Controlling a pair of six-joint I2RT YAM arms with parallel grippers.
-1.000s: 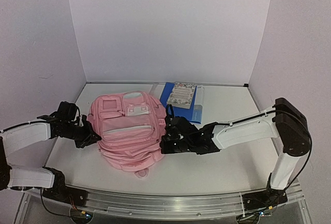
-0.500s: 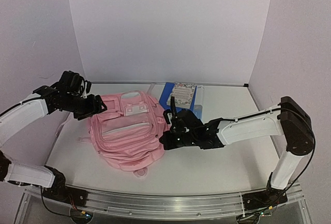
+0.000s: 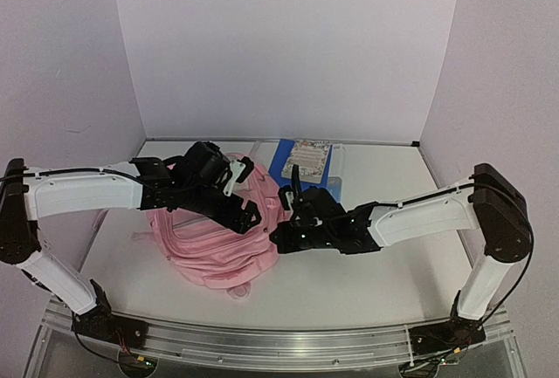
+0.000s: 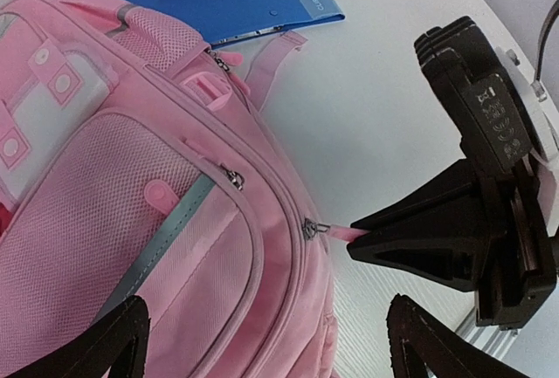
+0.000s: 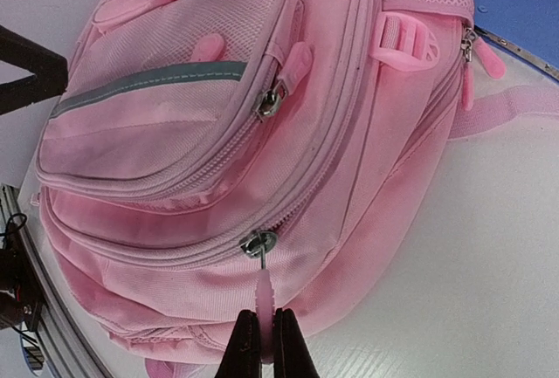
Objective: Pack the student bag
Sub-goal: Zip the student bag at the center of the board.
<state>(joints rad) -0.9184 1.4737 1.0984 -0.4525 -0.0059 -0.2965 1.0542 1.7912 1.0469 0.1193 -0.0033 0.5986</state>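
The pink student bag [image 3: 214,243] lies flat on the white table, front pockets up, and fills the left wrist view [image 4: 131,186]. My left gripper [image 3: 246,193] hovers over the bag's upper right part, open and holding nothing, with its black fingertips [image 4: 131,343] spread wide over the fabric. At the bag's right edge my right gripper [image 3: 278,237] is shut on a pink zipper pull [image 5: 265,295], pinched between its tips [image 5: 265,334]. That same pull [image 4: 336,231] also shows in the left wrist view. The zipper slider [image 5: 258,242] sits on the main compartment's track.
A blue folder [image 3: 301,173] lies behind the bag's right side, and a floral-covered book [image 3: 311,158] rests on top of it. The folder's corner [image 5: 515,3] is close to the bag's strap [image 5: 515,103]. White walls enclose the table at the back and sides.
My left arm has swung from the bag's left side up and over the bag, and its gripper has opened. The right gripper has kept its hold on the zipper pull.
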